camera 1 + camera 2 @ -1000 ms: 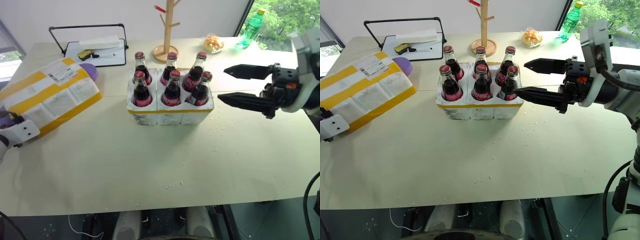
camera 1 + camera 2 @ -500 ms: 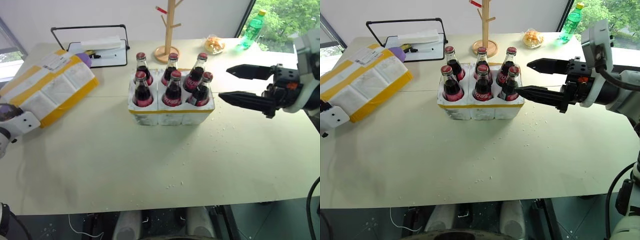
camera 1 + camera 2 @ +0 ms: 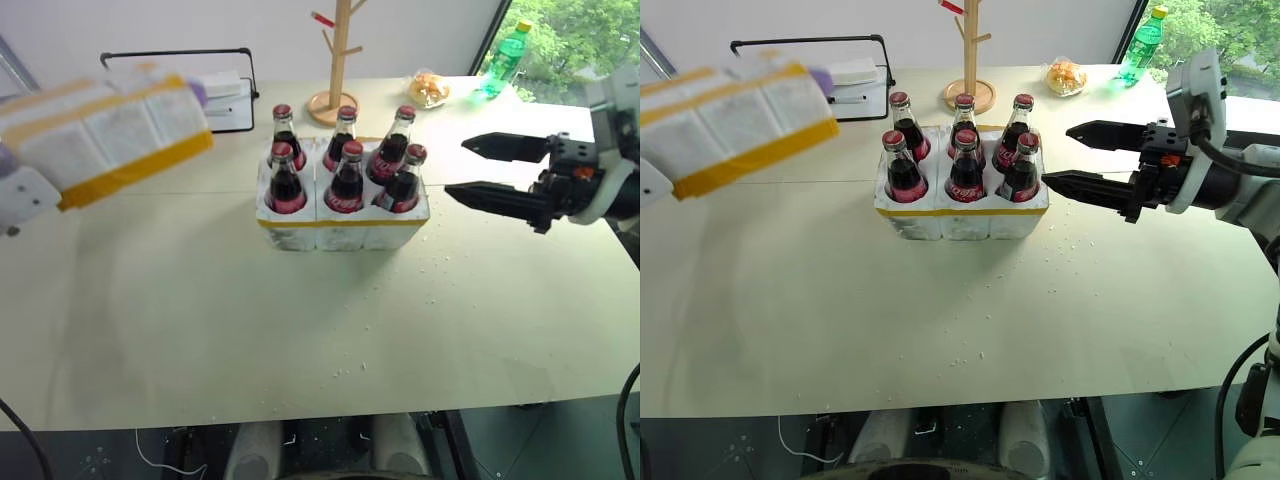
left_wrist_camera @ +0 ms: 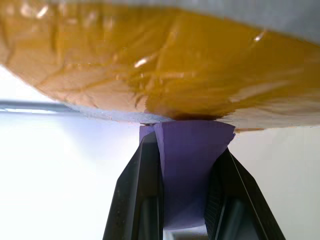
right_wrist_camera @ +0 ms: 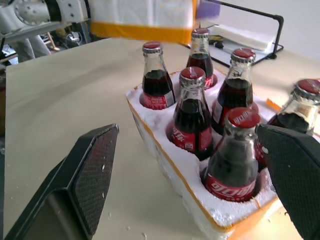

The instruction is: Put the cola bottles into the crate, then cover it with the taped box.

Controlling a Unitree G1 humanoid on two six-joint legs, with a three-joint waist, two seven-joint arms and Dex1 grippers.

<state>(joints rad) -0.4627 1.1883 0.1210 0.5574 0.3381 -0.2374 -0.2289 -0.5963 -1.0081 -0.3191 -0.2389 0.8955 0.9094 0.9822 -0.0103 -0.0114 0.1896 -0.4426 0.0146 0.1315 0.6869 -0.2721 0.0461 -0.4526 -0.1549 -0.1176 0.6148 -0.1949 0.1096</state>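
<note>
Bottles (image 3: pixel 345 170) all in crate (image 3: pixel 342 226); you're on covering. Left gripper (image 4: pixel 186 165) clamps taped box (image 3: pixel 105 135) by purple tab; carry over crate, lower. Right gripper (image 3: pixel 482 170) wide, empty beside crate.

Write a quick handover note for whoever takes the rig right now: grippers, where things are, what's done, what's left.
Left gripper: shut on a purple handle on the taped box, which hangs above the table, left of the crate.
Right gripper: open, empty, beside the crate's right end.
Done: all six cola bottles stand in the crate.
Left: set the box over the crate.
</note>
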